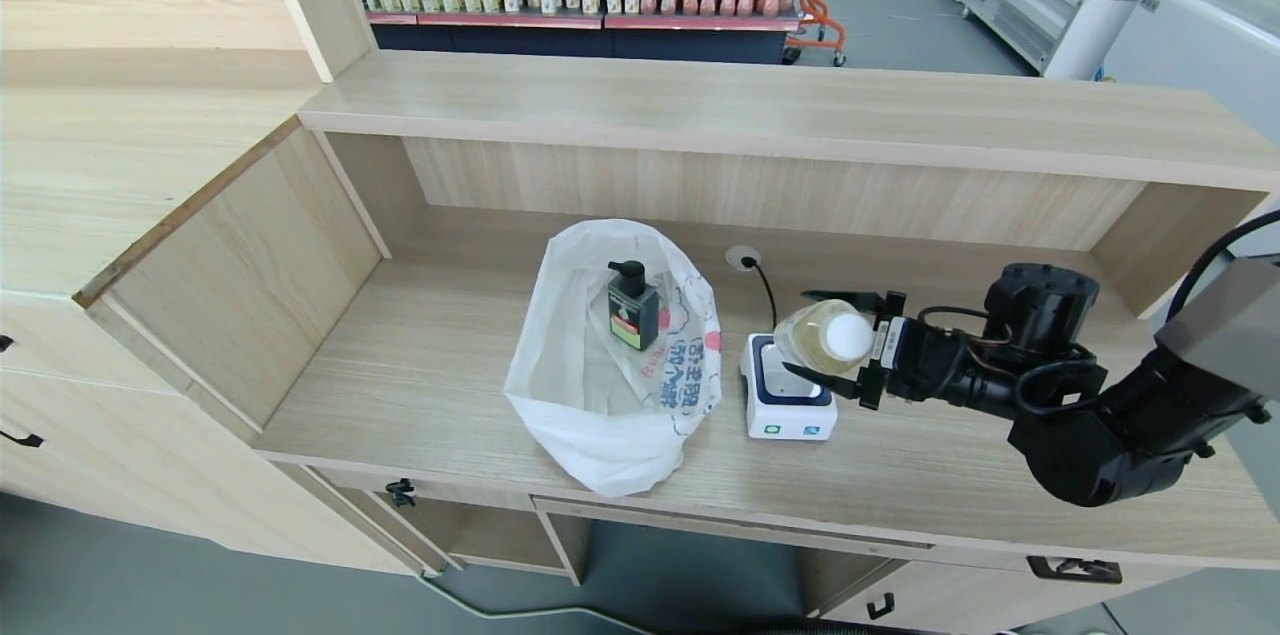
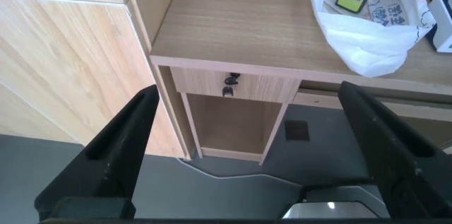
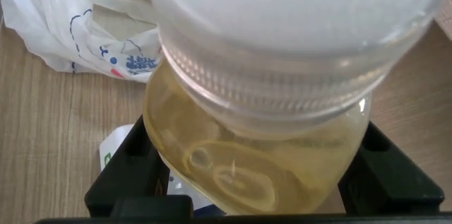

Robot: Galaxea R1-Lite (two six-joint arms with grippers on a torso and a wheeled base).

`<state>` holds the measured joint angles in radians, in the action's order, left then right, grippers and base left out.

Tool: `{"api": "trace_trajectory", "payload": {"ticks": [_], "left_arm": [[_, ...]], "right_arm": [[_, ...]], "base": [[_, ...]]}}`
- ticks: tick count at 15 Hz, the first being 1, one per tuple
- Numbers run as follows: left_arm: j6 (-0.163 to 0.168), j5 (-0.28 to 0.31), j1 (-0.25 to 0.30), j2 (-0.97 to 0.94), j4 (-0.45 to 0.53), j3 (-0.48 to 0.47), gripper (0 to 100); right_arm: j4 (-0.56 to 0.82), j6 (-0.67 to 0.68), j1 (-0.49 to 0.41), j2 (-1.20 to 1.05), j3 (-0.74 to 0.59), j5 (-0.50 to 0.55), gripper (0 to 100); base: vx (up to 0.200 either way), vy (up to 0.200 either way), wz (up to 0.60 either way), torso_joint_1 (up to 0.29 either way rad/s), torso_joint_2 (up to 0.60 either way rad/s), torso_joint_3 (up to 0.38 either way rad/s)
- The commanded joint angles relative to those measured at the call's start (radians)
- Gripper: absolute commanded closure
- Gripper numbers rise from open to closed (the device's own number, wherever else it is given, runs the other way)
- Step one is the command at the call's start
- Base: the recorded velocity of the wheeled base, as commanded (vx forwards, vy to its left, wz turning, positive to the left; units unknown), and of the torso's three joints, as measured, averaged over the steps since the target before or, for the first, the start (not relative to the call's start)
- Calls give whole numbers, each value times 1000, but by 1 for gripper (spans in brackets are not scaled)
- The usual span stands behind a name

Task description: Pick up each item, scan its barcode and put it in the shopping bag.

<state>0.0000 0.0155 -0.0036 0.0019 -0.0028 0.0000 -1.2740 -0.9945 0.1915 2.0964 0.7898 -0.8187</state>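
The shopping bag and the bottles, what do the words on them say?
Shopping bag: blue and red print, too crumpled and small to read.
Pump bottle label: too small to read.
Scanner front stickers: too small to read.
Yellow bottle in the right gripper: no print shows.

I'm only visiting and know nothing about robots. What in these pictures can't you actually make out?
- Barcode on the clear bottle held by the right gripper: too small in the head view, and in the right wrist view the white cap covers much of the bottle.
- Top of the scanner: in the head view the clear bottle hangs over it.
- Top of the pump bottle: in the left wrist view the picture's edge cuts off its pump.
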Motion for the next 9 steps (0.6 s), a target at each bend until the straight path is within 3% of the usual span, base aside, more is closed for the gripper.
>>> {"api": "trace_trajectory", "payload": {"ticks": [1,9], "left_arm": [[0,0,1,0,0,0,0],[0,0,1,0,0,0,0]], "right_arm": [[2,-9,0,33,26,0,100],[4,-19,0,62,46,0,100]], "base": [[0,0,0,0,0,0],[0,0,0,0,0,0]]}}
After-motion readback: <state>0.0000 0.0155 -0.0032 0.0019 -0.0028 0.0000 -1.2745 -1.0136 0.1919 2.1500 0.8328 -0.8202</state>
